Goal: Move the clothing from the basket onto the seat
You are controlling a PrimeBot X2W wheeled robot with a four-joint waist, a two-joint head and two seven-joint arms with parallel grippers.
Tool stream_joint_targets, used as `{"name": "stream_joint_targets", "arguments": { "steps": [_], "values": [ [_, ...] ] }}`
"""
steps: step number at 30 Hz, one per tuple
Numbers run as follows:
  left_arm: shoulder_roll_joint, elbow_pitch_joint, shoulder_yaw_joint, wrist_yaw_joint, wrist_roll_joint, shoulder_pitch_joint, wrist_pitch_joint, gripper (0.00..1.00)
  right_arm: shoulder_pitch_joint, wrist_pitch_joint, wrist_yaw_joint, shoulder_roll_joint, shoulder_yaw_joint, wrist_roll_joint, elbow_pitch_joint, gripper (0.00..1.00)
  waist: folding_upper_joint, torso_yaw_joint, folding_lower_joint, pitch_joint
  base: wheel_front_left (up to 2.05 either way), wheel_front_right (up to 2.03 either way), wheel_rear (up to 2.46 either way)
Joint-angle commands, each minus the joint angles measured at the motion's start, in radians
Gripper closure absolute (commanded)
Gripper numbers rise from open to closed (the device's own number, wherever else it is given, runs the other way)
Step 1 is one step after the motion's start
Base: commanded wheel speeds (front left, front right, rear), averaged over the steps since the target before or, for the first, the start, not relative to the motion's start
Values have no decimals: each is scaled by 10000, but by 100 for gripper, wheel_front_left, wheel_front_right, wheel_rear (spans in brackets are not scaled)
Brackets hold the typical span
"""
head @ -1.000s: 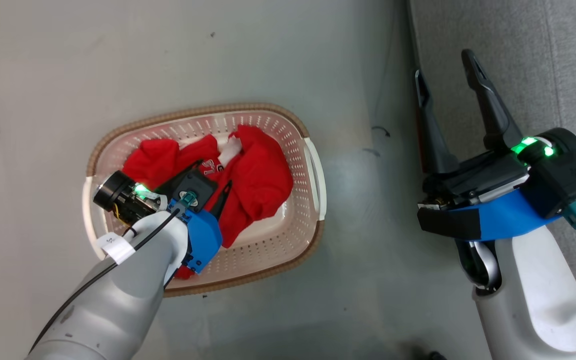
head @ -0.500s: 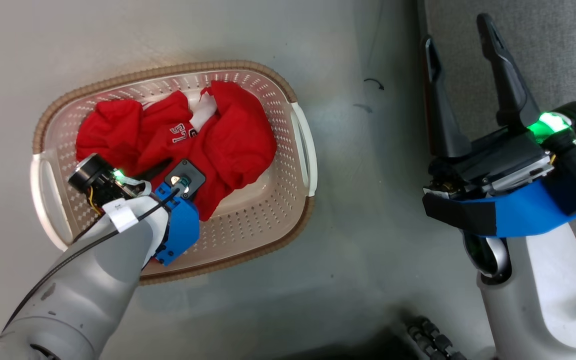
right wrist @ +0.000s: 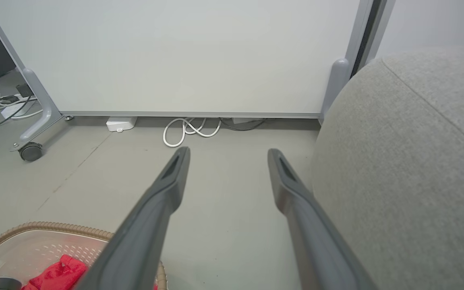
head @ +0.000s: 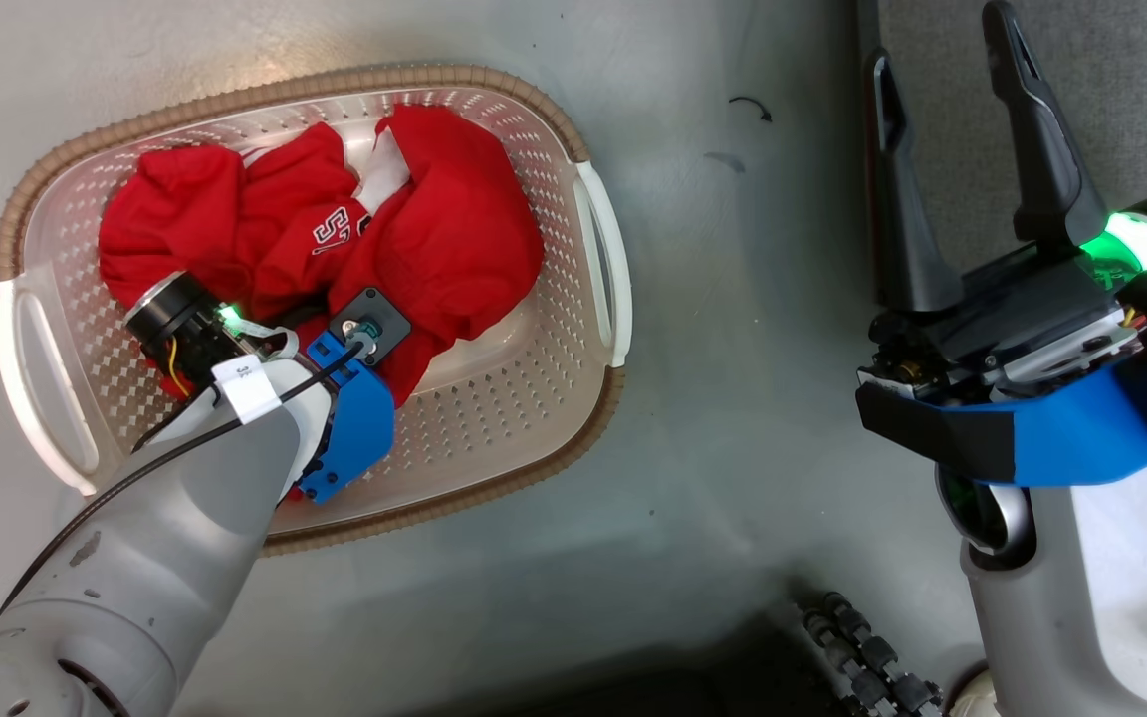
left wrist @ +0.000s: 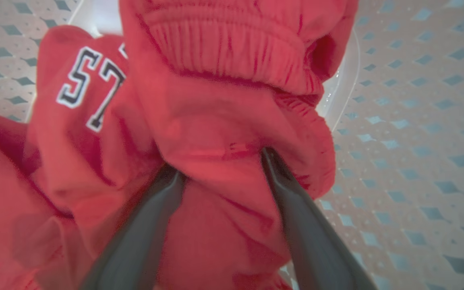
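**1. Clothing.** The clothing (head: 434,239) is a bunched red heap inside the basket (head: 534,418), piled toward its far-left part. White-edged numerals show on one fold. In the left wrist view a ribbed elastic hem (left wrist: 232,52) shows on the top fold.

**2. Basket.** Cream, perforated, w/ brown woven-look rim (head: 265,90). It stands on the grey floor (head: 733,398), left of scene. Its near-right part is bare.

**3. Left gripper.** The left gripper (left wrist: 220,169) reaches down into the basket from the near side. Its fingers (left wrist: 296,209) are spread, tips buried under a red fold and fabric bunched between them – not closed on it. In the head view the pale left arm (head: 185,518) covers the basket's near rim.

**4. Right gripper.** The right gripper (head: 937,35) is at right, well apart from the basket, fingers pointing far. It is spread wide and holds nothing. One finger is over the floor, the other over the seat's edge.

**5. Seat.** The seat (head: 1111,80) is light grey woven fabric, far right. The right wrist view shows its rounded side (right wrist: 409,161) just beside the gripper; no clothing is on the part in view.

**6. Surroundings (right wrist view).** At the far end of the floor is a white panel (right wrist: 175,56) on a castor frame – a white cable coil (right wrist: 187,131) lies at its foot.
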Motion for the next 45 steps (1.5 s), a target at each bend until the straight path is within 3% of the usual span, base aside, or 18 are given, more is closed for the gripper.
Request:
{"name": "stream_joint_targets", "arguments": {
  "steps": [1, 2, 3, 4, 15, 30, 45],
  "values": [
    [30, 42, -54, -9, -25, -178, 5, 0, 57, -7, 5, -32, -30, 13, -55, 0, 1, -5, -1, 51, 0, 0, 0],
    [11, 59, -81, -9, -67, -152, 72, 16, 70, -7, 5, -32, -35, 21, -75, 0, 1, -3, -1, 71, 0, 0, 0],
    [1, 60, -104, -9, -92, -178, 64, 71, 73, -7, 5, -32, -43, 20, -77, 0, 1, 4, -1, 90, 0, 0, 0],
    [-1, 35, -130, -9, -52, -232, -39, 100, 70, -7, 5, -32, -44, 15, -78, 0, 1, 11, -1, 107, 0, 0, 0],
    [-205, -95, -255, -9, -152, -134, -745, 100, -69, -7, 5, -32, -46, 117, 106, 0, 1, 276, -1, -409, 0, 0, 0],
    [-721, -415, 86, -10, -1469, 1008, -2189, 100, 428, -7, 5, -35, -253, -82, 859, 0, 1, 1171, -1, -2908, 0, 0, 0],
    [-153, -2985, 2332, 353, -1028, 2715, -2206, 100, 1466, -7, 5, -35, -372, 62, 1537, 0, 1, 1654, -1, -5448, 0, 0, 0]
  ]
}}
